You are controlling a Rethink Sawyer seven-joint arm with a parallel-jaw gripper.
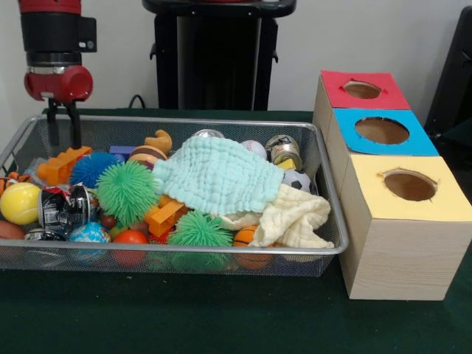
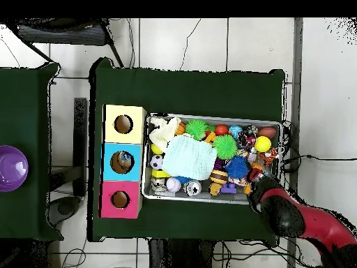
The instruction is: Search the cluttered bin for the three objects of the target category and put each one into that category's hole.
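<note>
Overhead, open pincer (image 1: 64, 124) above wire-mesh bin (image 1: 184, 253) of spiky, rubbery balls (image 1: 127, 193).

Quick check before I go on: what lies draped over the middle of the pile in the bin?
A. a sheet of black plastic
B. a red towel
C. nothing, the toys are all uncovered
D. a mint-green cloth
D: a mint-green cloth is spread over the toys in the middle of the bin, with a cream cloth beside it toward the wooden boxes.
</note>
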